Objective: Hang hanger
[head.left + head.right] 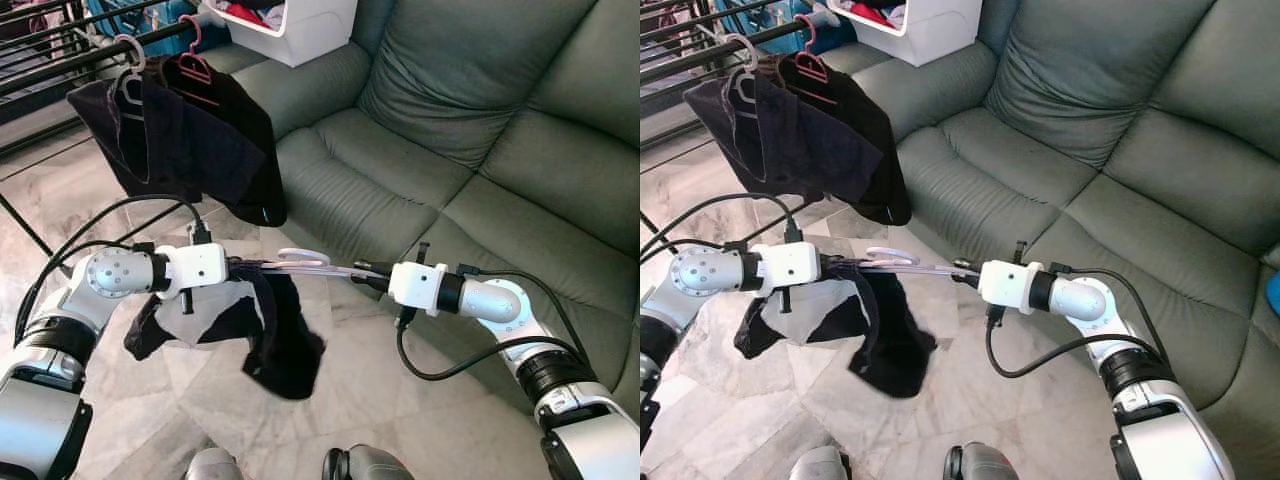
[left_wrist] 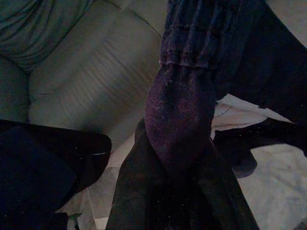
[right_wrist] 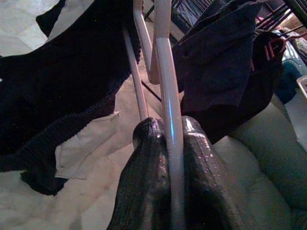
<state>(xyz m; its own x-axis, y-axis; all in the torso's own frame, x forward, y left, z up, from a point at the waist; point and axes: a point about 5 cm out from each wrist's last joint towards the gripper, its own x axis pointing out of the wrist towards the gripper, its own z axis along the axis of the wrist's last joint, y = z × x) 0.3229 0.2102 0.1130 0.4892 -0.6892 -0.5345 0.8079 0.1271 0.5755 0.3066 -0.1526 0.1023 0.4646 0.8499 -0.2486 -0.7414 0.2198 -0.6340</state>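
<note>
In the left eye view, a pale hanger (image 1: 305, 262) is held level between the two arms, above the marble floor (image 1: 90, 200) and in front of the green sofa (image 1: 450, 150). A dark garment (image 1: 270, 335) is draped over it and sags below. The left gripper (image 1: 240, 268) is set at one end, where cloth is bunched, and the right gripper (image 1: 368, 277) at the other end, so the load appears to be shared and kept flat while it is carried. The drying rack (image 1: 70, 45) is seen up at the robot's left, with a dark cloth (image 1: 180, 140) already hung there on a pink hanger (image 1: 196, 62) and a pale one (image 1: 128, 70); the held hanger lies well below and apart from that rail.

In the right eye view the same arrangement is shown, with a white bin (image 1: 930, 25) resting on the sofa behind the rack.

In the left wrist view, dim as it is, the black fingers (image 2: 139, 191) are seen pressed on a fold of the garment, which is gripped between them; the hanger's bar itself cannot be made out there.

In the right wrist view, the fingers (image 3: 148, 177) are closed around a pale bar of the hanger, which runs straight out from between them toward the rack. A lift and a turn toward the rail are judged to be still needed.
</note>
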